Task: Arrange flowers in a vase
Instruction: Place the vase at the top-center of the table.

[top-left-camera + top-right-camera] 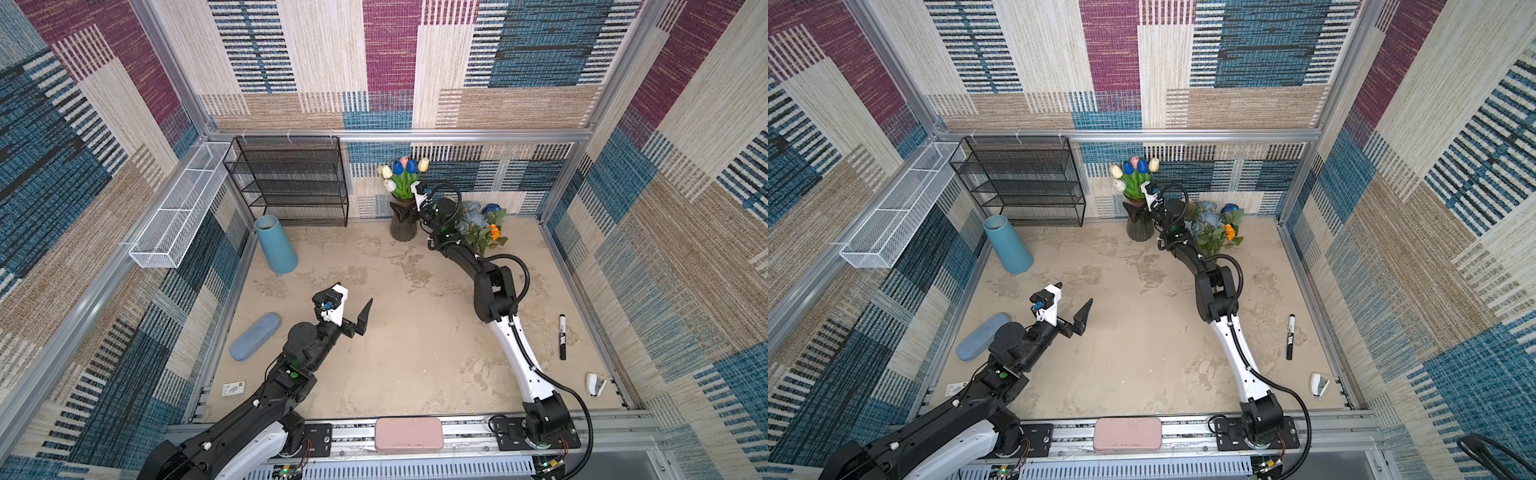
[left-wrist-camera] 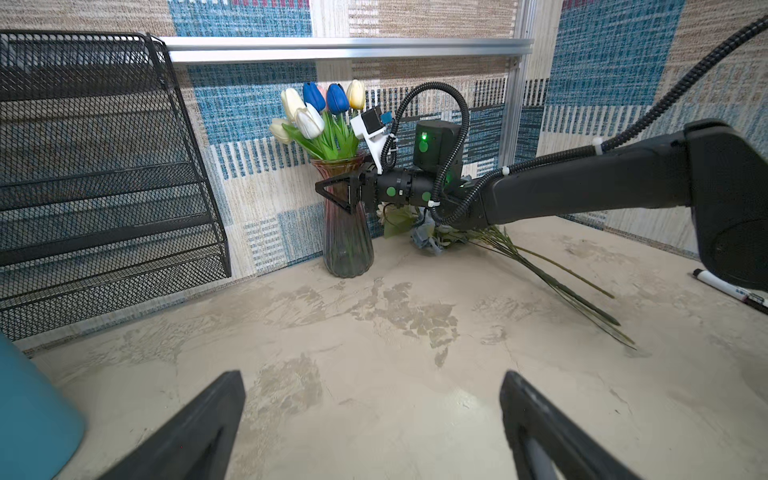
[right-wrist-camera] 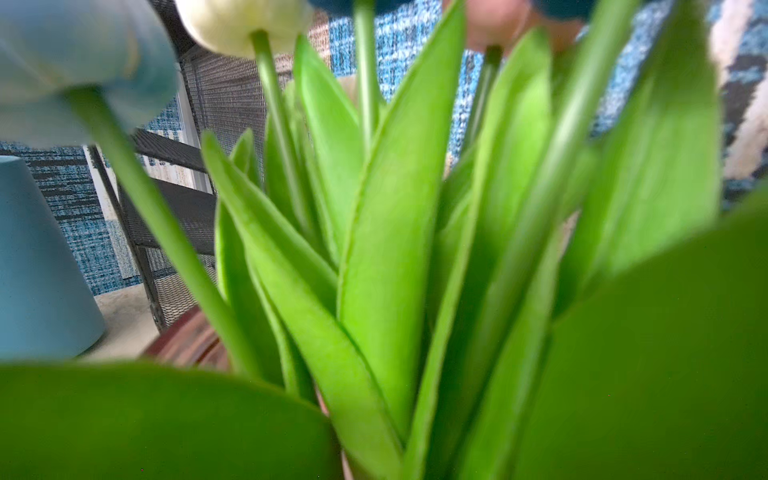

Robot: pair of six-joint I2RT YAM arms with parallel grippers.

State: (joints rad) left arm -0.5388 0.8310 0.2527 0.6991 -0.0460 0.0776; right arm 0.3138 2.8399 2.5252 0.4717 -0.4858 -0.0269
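A bunch of white, blue, pink and yellow tulips (image 1: pixel 401 174) (image 2: pixel 320 116) stands upright in the ribbed dark glass vase (image 1: pixel 402 230) (image 2: pixel 347 249) at the back wall. My right gripper (image 1: pixel 398 208) (image 2: pixel 322 187) is at the vase's neck, below the rim. Its near finger lies in front of the glass, clear of the stems, and it looks open. Green leaves (image 3: pixel 386 249) fill the right wrist view and hide its jaws. More flowers lie right of the vase: a pale blue rose bunch (image 1: pixel 473 216), an orange bloom (image 1: pixel 493 232), a deep blue rose (image 1: pixel 493 207). My left gripper (image 1: pixel 354 293) (image 2: pixel 371 376) hovers open and empty mid-table.
A teal cylinder (image 1: pixel 275 245) stands at the back left beside a black mesh shelf (image 1: pixel 291 183) and a white wire basket (image 1: pixel 178 208). A blue case (image 1: pixel 254 336), a marker (image 1: pixel 562 336), a stapler (image 1: pixel 593 384) and a pink case (image 1: pixel 408 433) lie around the edges.
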